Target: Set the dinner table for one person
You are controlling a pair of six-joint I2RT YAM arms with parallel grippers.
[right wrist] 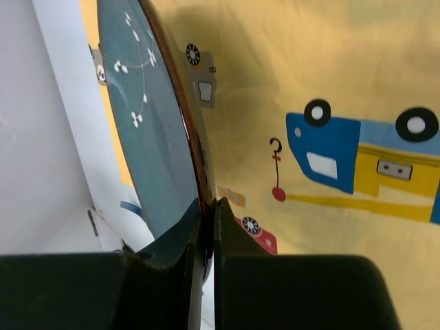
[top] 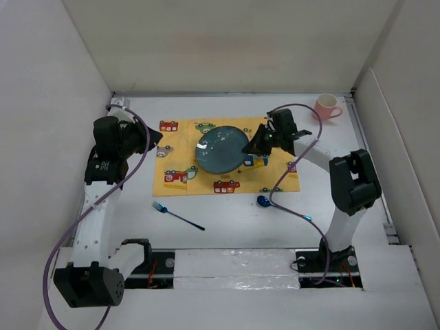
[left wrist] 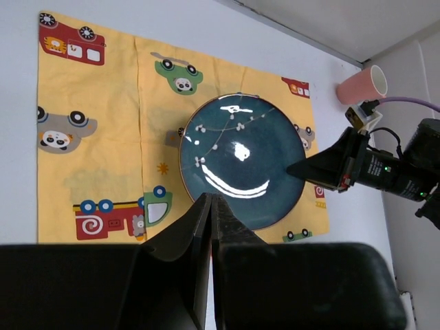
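Observation:
A dark teal plate (top: 221, 149) with a white twig pattern lies over the middle of the yellow cartoon-print placemat (top: 179, 148) on the white dinner table (top: 234, 223). My right gripper (top: 253, 146) is shut on the plate's right rim; the right wrist view shows the rim pinched between its fingers (right wrist: 210, 203). I cannot tell whether the plate (right wrist: 144, 124) touches the mat. My left gripper (left wrist: 210, 199) is shut and empty, above the mat's left edge (top: 155, 146), apart from the plate (left wrist: 240, 161).
A blue fork (top: 177, 215) lies on the table in front of the mat's left half. A blue spoon (top: 265, 201) lies by the mat's front right corner. A pink cup (top: 326, 106) stands at the back right. White walls enclose the table.

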